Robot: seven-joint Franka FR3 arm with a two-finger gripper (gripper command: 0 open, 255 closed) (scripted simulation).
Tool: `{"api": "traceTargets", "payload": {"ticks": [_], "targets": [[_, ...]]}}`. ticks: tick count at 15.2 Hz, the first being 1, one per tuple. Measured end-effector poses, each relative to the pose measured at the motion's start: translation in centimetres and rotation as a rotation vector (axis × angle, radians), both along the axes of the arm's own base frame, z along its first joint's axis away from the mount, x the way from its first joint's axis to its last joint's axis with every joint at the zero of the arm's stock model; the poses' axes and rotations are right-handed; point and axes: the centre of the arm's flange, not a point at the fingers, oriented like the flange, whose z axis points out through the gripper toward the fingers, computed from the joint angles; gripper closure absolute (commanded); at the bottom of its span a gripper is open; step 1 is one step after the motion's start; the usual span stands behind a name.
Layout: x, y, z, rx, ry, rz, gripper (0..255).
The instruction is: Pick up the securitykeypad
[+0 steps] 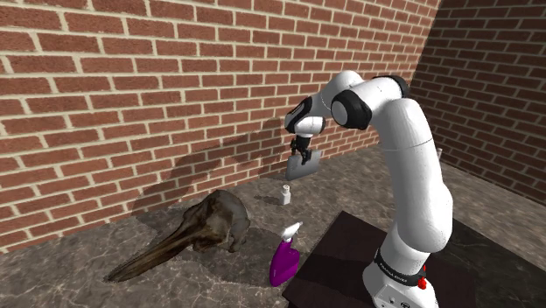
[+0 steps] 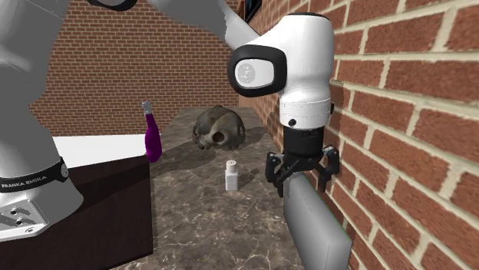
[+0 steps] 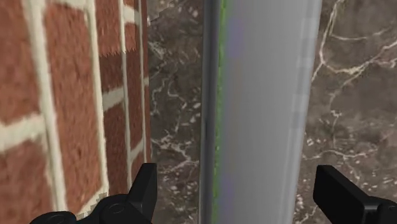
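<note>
We log the gripper [image 2: 303,178] open astride the grey securitykeypad [image 2: 315,226], fingers [image 3: 143,191] not touching; closing and lifting remain.

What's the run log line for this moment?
phase: pre-grasp | gripper: open, straddling keypad | keypad: grey slab beside brick wall, not gripped

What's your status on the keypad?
Gripper open, straddling grey keypad, not clasping. Keypad close beside brick wall. White bottle stands apart.

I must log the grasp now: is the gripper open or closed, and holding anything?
Gripper: open, fingers apart on both sides of the grey keypad, holding nothing.
</note>
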Motion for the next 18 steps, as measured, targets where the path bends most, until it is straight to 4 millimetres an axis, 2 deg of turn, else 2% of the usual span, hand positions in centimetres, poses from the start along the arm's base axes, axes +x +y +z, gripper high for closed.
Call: {"api": "traceTargets", "payload": {"ticks": [2,3,13,18], "targets": [[0.0,-0.1,-0.6,0.0,0.0,0.0,0],[0.0,-0.1,-0.7,0.0,0.0,0.0,255],[0.1,-0.1,-0.8,0.0,-0.001,0.001,255],[0.0,0.0,1.1,0.001,0.001,0.001,255]]}}
